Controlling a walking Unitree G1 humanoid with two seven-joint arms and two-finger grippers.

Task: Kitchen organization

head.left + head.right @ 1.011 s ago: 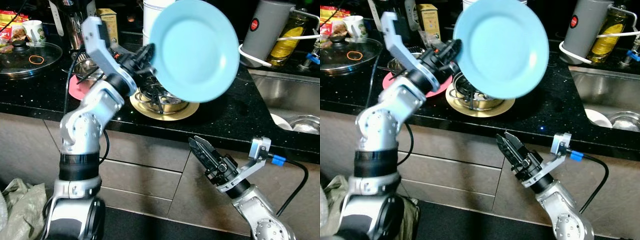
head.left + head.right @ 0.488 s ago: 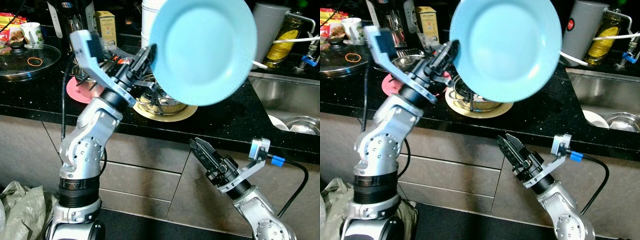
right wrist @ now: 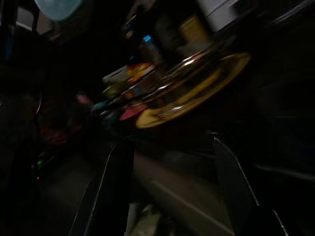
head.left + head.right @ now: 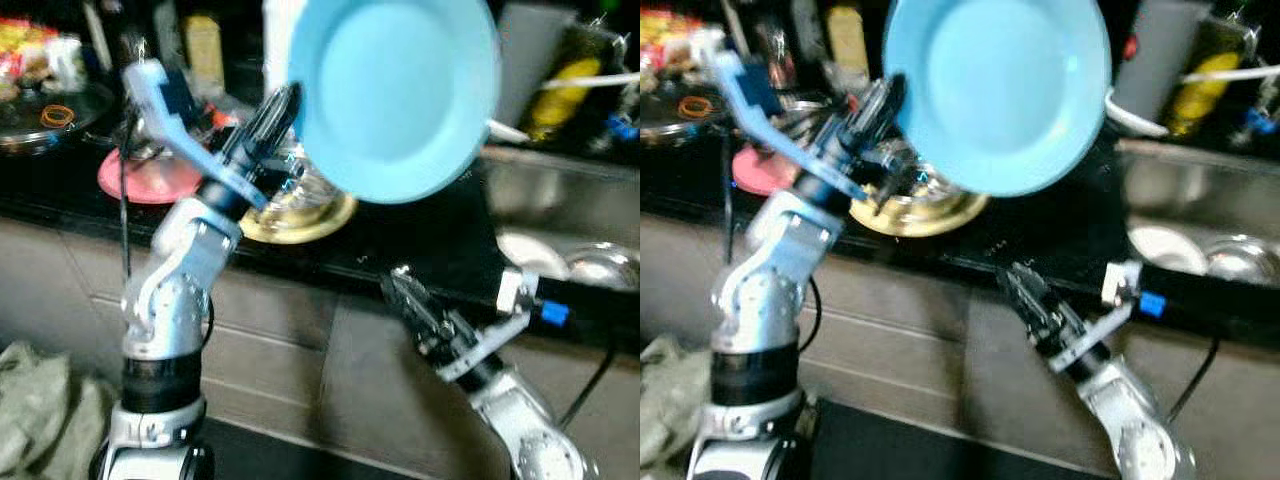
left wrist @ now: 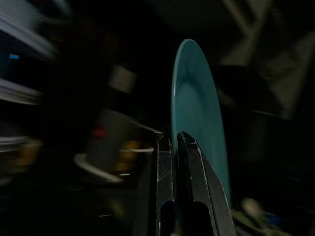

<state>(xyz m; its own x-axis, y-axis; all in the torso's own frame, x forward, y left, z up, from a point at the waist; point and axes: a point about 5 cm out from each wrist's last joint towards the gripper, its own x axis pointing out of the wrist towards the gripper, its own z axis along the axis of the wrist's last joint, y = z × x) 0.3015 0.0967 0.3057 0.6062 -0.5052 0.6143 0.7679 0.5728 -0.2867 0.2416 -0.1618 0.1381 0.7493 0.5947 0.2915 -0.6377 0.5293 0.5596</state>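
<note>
Pinching the rim of a round pale-blue plate [image 4: 393, 92], the left gripper [image 4: 283, 103] is clamped on its lower left edge, fingers [image 5: 189, 162] closed on either side. The plate stands nearly upright, hollow face toward the camera, raised above the black stone counter [image 4: 420, 235] and a gold-rimmed dish with wire rack [image 4: 300, 205]. The right gripper [image 4: 400, 290] is held near the counter edge, at about counter height, fingers spread apart.

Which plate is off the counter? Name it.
The light blue plate, held up on edge by the left gripper. The pink plate and yellow plate lie flat on the counter.
</note>
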